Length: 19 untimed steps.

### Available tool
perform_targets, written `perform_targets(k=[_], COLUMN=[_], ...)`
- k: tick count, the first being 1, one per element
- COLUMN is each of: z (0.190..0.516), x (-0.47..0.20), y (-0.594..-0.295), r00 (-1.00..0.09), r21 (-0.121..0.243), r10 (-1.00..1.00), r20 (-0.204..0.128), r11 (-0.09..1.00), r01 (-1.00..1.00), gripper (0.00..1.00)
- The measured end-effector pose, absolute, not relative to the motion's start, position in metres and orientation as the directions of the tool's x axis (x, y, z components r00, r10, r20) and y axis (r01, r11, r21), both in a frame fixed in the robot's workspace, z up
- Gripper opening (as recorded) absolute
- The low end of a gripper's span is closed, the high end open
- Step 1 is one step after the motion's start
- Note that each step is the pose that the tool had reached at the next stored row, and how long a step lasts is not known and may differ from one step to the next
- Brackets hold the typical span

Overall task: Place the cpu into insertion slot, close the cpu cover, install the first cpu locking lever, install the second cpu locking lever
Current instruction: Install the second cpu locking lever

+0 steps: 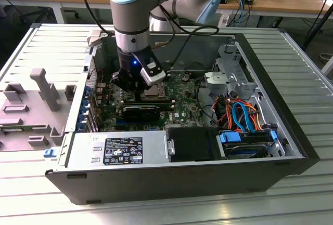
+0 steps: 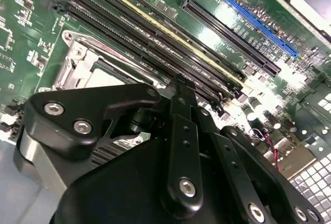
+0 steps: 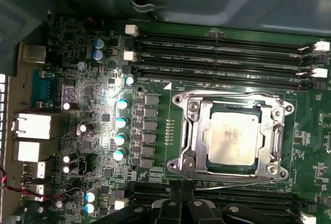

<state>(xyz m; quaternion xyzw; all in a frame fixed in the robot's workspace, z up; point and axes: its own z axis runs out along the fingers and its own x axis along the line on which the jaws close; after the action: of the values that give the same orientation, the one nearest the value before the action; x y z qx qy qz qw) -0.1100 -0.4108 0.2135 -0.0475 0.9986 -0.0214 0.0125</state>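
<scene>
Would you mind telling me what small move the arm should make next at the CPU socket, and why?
Probably a short descent of the pincer toward the wire lever along the socket's near edge. In the first wrist view the cpu already sits in the insertion slot with the cpu cover lying flat over it, and the pincer hovers just beside that lever, so latching seems due.

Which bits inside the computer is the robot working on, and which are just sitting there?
For the job:
- cpu, seated in the insertion slot
- cpu cover, closed around it
- gripper, right beside the socket

Just sitting there:
- memory slots
- blue expansion slot
- orange and blue cables
- grey power supply box
</scene>
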Motion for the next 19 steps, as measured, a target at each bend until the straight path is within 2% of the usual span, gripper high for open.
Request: perform_targets(k=[19], z=[0.2083], x=[-0.1137], y=[-0.4046], r00=[-0.986], r21=[-0.026], r10=[-0.166], r20=[-0.026], r11=[0.986], r01=[-0.165], gripper=[0.11])
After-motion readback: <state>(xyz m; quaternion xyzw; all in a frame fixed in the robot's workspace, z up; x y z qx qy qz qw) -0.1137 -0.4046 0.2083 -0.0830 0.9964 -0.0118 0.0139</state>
